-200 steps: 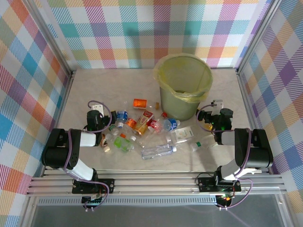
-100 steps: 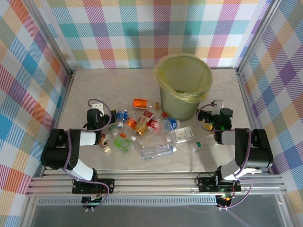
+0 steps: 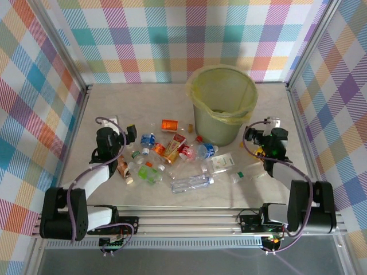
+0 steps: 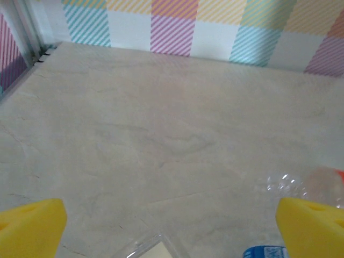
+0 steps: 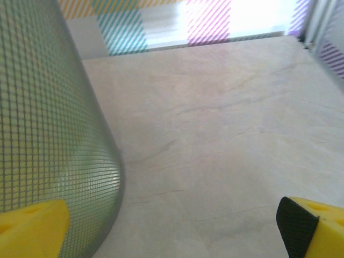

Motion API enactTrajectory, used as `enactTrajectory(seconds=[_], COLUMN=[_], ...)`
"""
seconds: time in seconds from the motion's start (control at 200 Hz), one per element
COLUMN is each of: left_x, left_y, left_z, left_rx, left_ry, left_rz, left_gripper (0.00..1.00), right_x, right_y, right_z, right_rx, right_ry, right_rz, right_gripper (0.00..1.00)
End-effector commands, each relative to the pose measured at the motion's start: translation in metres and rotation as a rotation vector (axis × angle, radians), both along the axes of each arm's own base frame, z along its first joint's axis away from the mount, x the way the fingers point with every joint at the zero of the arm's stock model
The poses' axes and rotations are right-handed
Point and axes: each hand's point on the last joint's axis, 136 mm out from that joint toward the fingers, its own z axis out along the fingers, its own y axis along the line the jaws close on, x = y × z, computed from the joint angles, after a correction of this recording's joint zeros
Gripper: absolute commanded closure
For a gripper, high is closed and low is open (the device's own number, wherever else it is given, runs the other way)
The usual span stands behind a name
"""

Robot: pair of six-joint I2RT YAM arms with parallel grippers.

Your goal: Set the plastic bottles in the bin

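Both my jaws stand spread, holding nothing. The plastic bottles (image 3: 175, 148) lie mid-frame on the surface (image 3: 132, 103), right of my left jaws; the bin (image 3: 215, 129) stands upper centre, left of my right jaws

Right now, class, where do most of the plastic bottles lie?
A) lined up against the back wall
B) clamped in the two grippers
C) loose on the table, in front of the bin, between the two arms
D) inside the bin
C: the bottles lie scattered on the table in front of the upright bin, and the left gripper and right gripper are open and empty.
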Motion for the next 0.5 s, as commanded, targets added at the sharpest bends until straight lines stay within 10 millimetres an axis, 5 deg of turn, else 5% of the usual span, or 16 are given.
enactTrajectory(seconds=[0.0, 0.14, 0.345, 0.495], left_x=[-0.015, -0.045, -0.113, -0.148], left_y=[0.007, 0.020, 0.036, 0.027], left_z=[0.005, -0.004, -0.027, -0.055], left_rx=[-0.082, -0.219, -0.318, -0.396], left_ry=[0.069, 0.187, 0.365, 0.481], left_rz=[0.075, 0.226, 0.424, 0.438], left_gripper=[0.00, 0.00, 0.00, 0.00], right_x=[-0.010, -0.030, -0.059, -0.082], right_y=[-0.020, -0.043, -0.049, -0.051], right_z=[0.015, 0.022, 0.033, 0.043], right_rx=[-0.002, 0.031, 0.083, 0.122], right_ry=[0.015, 0.045, 0.102, 0.116], right_rz=[-0.130, -0.286, -0.364, -0.405], right_gripper=[0.00, 0.00, 0.00, 0.00])
